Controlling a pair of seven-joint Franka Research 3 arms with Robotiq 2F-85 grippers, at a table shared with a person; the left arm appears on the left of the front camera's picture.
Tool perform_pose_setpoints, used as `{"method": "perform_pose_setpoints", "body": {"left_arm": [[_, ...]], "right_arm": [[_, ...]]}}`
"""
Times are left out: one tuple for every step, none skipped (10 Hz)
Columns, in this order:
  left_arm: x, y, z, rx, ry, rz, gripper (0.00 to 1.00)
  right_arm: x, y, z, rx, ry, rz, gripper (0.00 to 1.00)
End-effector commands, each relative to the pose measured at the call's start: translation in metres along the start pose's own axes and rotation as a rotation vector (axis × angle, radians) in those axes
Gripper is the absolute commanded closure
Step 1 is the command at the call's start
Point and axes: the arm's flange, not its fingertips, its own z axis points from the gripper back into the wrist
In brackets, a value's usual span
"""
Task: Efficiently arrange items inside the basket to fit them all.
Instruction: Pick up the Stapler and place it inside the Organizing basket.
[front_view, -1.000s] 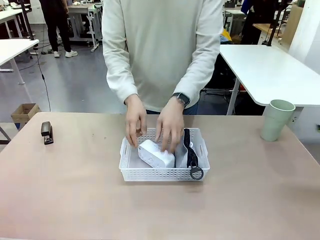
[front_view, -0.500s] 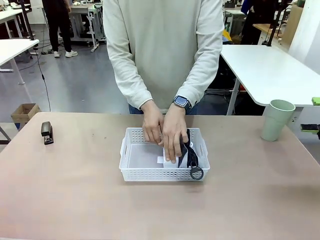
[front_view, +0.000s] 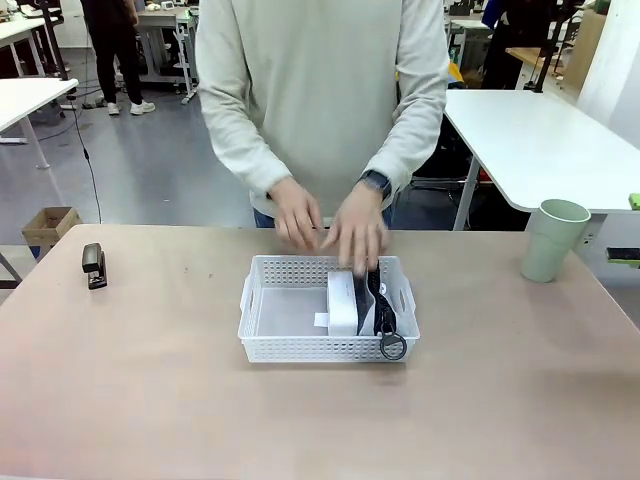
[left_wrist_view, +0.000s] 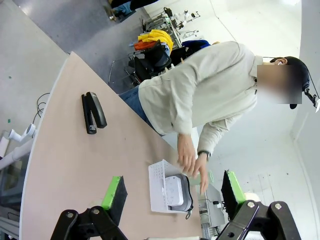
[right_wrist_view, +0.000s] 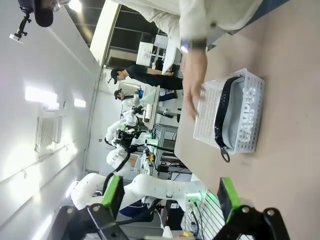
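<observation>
Front: I see basket (front_view: 262, 345) mid tabletop (front_view: 150, 400), white box (front_view: 343, 303) on edge beside pouch (front_view: 374, 298) at its right end, person's hands (front_view: 357, 235) just above, stapler (front_view: 94, 266) far left, cup (front_view: 553, 240) far right, both outside, L wrist: left fingers (left_wrist_view: 114, 192) spread, empty, R wrist: right fingers (right_wrist_view: 113, 195) spread, empty

You've got the basket (front_view: 262, 318) mid-table (front_view: 150, 400), w/ 2 things packed in its right half. The white box (front_view: 342, 303) stands on edge. The grey pouch (front_view: 366, 312) is just beside it, toward the right wall. Its black strap (front_view: 380, 300) runs front to back, and the ring (front_view: 393, 347) hangs over the front wall. The person's 2 hands are blurred above the far rim: the watch hand (front_view: 357, 232) over the box, the other hand (front_view: 297, 215) just behind the basket. The stapler (front_view: 94, 265) sits far left, and the cup (front_view: 553, 240) stands upright far right.
</observation>
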Motion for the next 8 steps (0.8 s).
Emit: {"method": "perform_pose_setpoints", "body": {"left_arm": [[0.0008, -0.0001, -0.0007, -0.019, -0.009, -0.021, 0.00], [0.0008, -0.0001, -0.0007, -0.019, -0.009, -0.021, 0.00], [0.0008, -0.0001, -0.0007, -0.019, -0.009, -0.021, 0.00], [0.0008, -0.0001, -0.0007, -0.019, -0.009, -0.021, 0.00], [0.0008, -0.0001, -0.0007, -0.019, -0.009, -0.021, 0.00], [0.0008, -0.0001, -0.0007, -0.019, -0.009, -0.021, 0.00], [0.0008, -0.0001, -0.0007, -0.019, -0.009, -0.021, 0.00], [0.0008, -0.0001, -0.0007, -0.019, -0.009, -0.021, 0.00]], "right_arm": [[0.0018, 0.0015, 0.0012, 0.016, -0.011, 0.011, 0.00], [0.0018, 0.0015, 0.0012, 0.016, -0.011, 0.011, 0.00], [0.0018, 0.0015, 0.0012, 0.016, -0.011, 0.011, 0.00], [0.0018, 0.0015, 0.0012, 0.016, -0.011, 0.011, 0.00], [0.0018, 0.0015, 0.0012, 0.016, -0.011, 0.011, 0.00], [0.0018, 0.0015, 0.0012, 0.016, -0.011, 0.011, 0.00], [0.0018, 0.0015, 0.0012, 0.016, -0.011, 0.011, 0.00], [0.0018, 0.0015, 0.0012, 0.016, -0.011, 0.011, 0.00]]}}
